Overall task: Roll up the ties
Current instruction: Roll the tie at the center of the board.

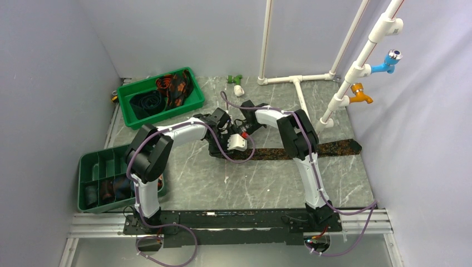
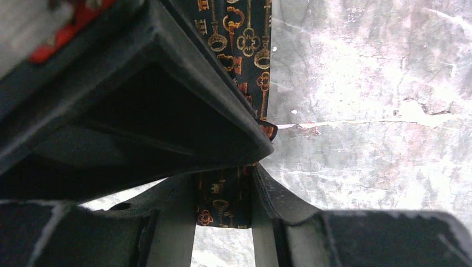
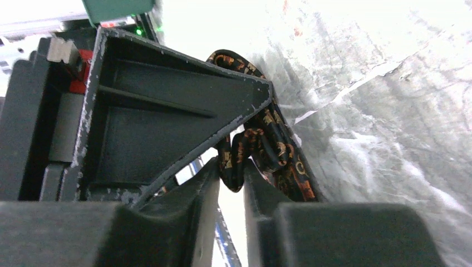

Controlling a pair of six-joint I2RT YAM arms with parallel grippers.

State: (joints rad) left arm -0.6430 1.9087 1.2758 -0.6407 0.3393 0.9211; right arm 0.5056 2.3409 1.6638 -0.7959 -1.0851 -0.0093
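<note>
One tie (image 1: pixel 334 149), black with a red-orange key print, lies stretched across the right half of the table. Both grippers meet at its left end. My left gripper (image 1: pixel 221 148) is opening around the tie's end; in the left wrist view the printed cloth (image 2: pixel 234 33) runs up from between the jaws of my left gripper (image 2: pixel 222 207). My right gripper (image 1: pixel 238 140) is shut on a bunched fold of the same tie (image 3: pixel 278 150), pinched at my right gripper (image 3: pixel 232 179) in its wrist view. The other gripper's dark finger fills much of each wrist view.
A green tray (image 1: pixel 192 75) at the back left holds several loose ties. A divided green tray (image 1: pixel 89 161) at the near left holds rolled ties. A white pipe frame (image 1: pixel 298 80) with blue and orange taps stands at the back right. Small green and white fittings (image 1: pixel 237 84) lie at the back.
</note>
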